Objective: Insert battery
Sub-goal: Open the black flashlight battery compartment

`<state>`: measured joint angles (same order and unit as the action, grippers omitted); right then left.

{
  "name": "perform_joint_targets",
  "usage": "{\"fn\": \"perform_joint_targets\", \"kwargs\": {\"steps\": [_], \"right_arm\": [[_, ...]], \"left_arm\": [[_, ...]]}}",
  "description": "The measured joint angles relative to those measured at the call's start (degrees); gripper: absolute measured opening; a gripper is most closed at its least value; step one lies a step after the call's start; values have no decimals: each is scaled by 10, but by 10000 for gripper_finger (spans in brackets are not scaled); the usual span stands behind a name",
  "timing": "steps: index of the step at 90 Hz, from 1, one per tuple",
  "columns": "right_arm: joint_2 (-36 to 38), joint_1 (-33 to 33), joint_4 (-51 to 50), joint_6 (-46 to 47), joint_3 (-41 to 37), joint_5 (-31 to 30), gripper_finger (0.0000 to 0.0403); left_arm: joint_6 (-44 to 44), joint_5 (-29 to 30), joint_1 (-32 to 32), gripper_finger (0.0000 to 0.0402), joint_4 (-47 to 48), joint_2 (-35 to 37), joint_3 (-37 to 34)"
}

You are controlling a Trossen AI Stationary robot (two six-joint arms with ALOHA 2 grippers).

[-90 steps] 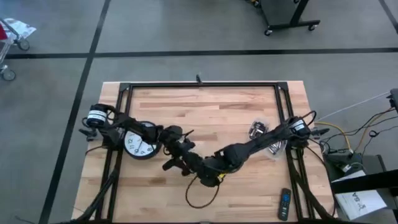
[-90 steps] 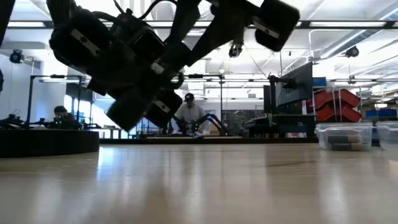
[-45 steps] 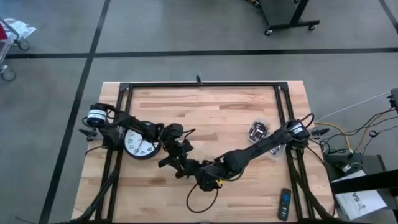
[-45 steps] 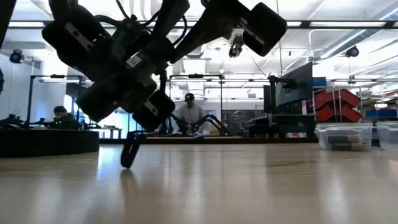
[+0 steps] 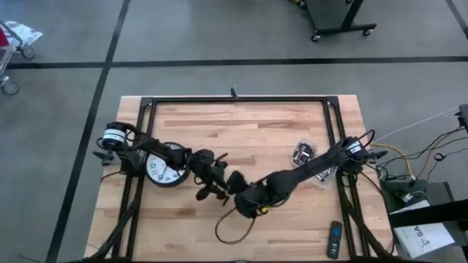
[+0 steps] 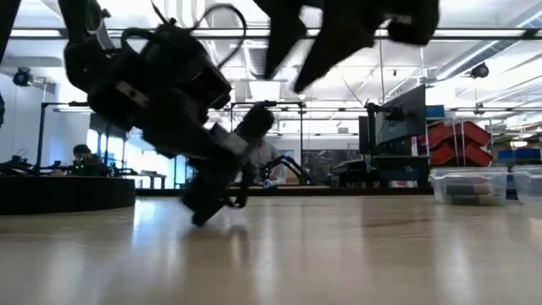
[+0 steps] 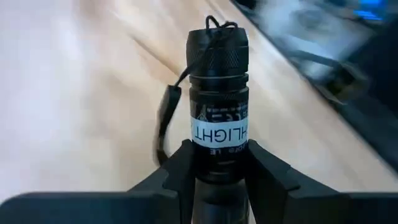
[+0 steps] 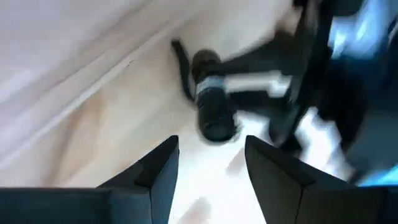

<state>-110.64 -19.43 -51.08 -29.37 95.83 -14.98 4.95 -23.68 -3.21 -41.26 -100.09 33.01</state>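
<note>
Clearly the left gripper is clamped on a black flashlight, its two fingers pressed against the barrel just below a white label band, with the tail cap and a thin black lanyard sticking out past the fingertips. Seen from above, the flashlight sits just right of the wall clock, which lies face up on the wooden table under the left arm. The right gripper has its fingers spread apart with nothing between them, and it hovers just beyond the flashlight on the side away from the clock, pointed at the end opposite the tail cap. In the low view the flashlight tilts downward, its lower end close to the tabletop. Farther from the clock, near the right arm's base, a small clear container rests on the table, and a remote control lies well beyond that at the table's corner.
</note>
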Motion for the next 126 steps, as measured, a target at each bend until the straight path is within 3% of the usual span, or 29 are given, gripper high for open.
{"fn": "perform_joint_targets", "kwargs": {"steps": [16,32,44,57,89,126], "right_arm": [[24,58,-51,212,-5,57,165],[36,114,-48,376,-5,105,165],[36,142,-49,458,-5,183,174],[37,158,-56,500,-5,230,181],[29,174,-76,534,-11,209,178],[30,176,-72,511,-27,179,138]], "left_arm": [[-9,165,-38,94,-111,0,-17],[-28,307,-73,96,-131,0,-15],[-21,375,-79,94,-153,-20,-9],[1,409,-79,95,-207,-78,7],[23,448,-78,96,-282,-192,78],[26,469,-79,100,-292,-213,90]]}}
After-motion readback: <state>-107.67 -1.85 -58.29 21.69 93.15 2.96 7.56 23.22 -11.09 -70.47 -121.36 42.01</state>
